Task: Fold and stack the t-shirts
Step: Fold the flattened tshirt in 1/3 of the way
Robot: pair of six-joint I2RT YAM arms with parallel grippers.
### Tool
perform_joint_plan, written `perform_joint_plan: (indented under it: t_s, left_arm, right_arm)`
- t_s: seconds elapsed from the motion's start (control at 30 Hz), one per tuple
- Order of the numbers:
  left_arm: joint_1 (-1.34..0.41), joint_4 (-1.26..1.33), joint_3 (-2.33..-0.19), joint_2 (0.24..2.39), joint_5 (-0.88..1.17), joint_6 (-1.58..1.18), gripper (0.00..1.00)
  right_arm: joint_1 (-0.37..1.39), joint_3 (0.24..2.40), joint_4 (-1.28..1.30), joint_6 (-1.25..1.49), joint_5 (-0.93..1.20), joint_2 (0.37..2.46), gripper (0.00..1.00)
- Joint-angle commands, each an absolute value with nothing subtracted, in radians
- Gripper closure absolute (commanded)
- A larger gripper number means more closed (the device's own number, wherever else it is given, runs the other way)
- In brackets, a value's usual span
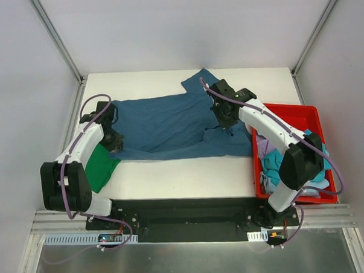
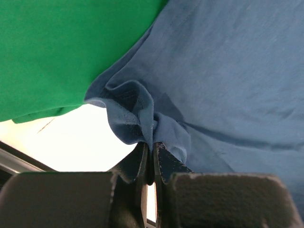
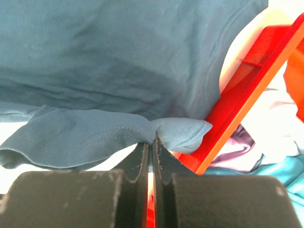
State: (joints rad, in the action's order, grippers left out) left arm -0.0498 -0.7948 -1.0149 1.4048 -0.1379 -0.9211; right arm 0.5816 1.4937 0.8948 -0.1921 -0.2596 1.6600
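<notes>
The dark teal-blue t-shirt (image 1: pixel 169 128) lies spread across the middle of the table (image 1: pixel 184 179), with one sleeve pointing toward the far edge.

The left gripper (image 2: pixel 153 146) holds the shirt's left end. Its jaws are closed together on a bunched fold of hem cloth. The right gripper (image 3: pixel 152 141) holds the right end in the same way, pinching a doubled edge just beside the wall of the red bin (image 1: pixel 290 115).

A grip at two opposite ends probably serves to keep the cloth taut. It would also let one side be carried over the other as a single flat fold. On that reading, the fold of this shirt is under way but not yet made.

The green t-shirt (image 1: pixel 100 167) lies at the near left of the table, meeting the blue shirt's left end. It lies partly under the blue one. It appears to lie flat, which suggests it is the base of the stack.

A loose heap of t-shirts (image 1: pixel 274 163) in teal, light blue and lavender fills the bin, apparently waiting to be folded.
</notes>
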Motion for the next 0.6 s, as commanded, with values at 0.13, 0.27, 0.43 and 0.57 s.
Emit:
perform_joint_plan:
  t_s: [0.13,0.27,0.43,0.57]
  left_arm:
    - [-0.026,-0.787,-1.117,1.529,-0.089,-0.88,1.0]
    - [-0.025,-0.782,-1.147,1.558,-0.121,-0.896,1.0]
    - [-0.017,-0.782,-1.184,1.606,-0.138,-0.893,1.0]
    - [-0.015,-0.779,-1.215,1.655,-0.146,-0.9,1.0]
  right_arm:
    - [0.545,1.627,0.853,-0.311,-0.301,1.765,1.0]
    - [0.525,1.687,0.85,-0.331,-0.285,1.819,1.0]
    - [0.509,1.746,0.85,-0.357,-0.276,1.873,1.0]
    - [0.502,1.747,0.815,-0.362,-0.285,1.908,0.99]
